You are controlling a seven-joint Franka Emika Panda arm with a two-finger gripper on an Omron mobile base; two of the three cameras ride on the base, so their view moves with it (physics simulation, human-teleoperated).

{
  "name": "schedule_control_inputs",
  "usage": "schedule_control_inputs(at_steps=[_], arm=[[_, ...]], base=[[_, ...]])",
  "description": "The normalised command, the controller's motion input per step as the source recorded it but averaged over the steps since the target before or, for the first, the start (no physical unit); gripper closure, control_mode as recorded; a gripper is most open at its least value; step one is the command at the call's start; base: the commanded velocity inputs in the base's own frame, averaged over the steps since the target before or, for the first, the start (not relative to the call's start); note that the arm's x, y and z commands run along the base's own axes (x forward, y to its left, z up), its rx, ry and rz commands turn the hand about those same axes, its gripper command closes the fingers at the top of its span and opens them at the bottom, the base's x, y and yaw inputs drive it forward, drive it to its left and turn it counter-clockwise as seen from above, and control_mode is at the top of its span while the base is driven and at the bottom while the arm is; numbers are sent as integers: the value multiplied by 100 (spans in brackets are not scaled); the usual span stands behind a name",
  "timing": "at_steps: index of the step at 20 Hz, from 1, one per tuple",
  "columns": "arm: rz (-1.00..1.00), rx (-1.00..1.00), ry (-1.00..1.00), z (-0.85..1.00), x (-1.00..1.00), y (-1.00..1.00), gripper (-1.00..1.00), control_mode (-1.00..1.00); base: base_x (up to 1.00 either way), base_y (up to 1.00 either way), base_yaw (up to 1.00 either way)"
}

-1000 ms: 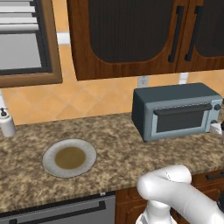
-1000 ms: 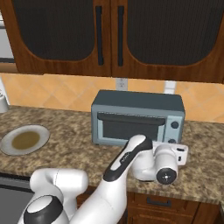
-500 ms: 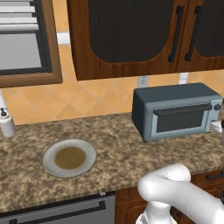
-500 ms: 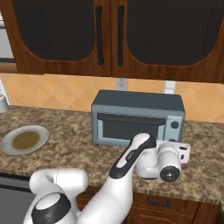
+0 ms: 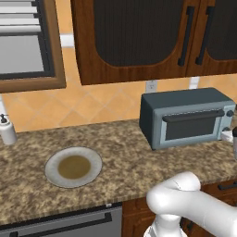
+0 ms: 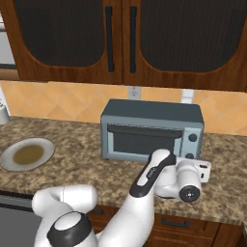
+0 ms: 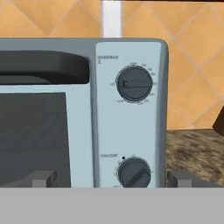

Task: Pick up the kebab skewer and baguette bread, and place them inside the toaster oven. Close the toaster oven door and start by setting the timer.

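— Why does your tool sit at the lower right of the right base frame, facing the toaster oven?

— I judge it is lined up for the timer step. In my hand view the two knobs fill the centre: the upper knob and the lower knob, just beside the shut door with its dark handle.

— And the tool itself?

— Spread as wide as it goes, gripping nothing, touching nothing.

— The food?

— I can't make out the skewer or bread; the plate at the left of the desk shows a brown centre.
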Motion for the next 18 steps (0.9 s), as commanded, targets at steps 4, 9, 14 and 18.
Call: schedule_control_inputs(at_steps=[4, 9, 14, 18], arm=[[0, 2, 0, -25, 23, -10, -100, -100], [5, 3, 0, -13, 14, -9, -100, -100], [5, 2, 0, -4, 6, -8, -100, -100], [1, 1, 0, 0, 7, -1, -100, -100]], base=[[0, 0, 0], [0, 0, 0], [0, 0, 0], [0, 0, 0]])
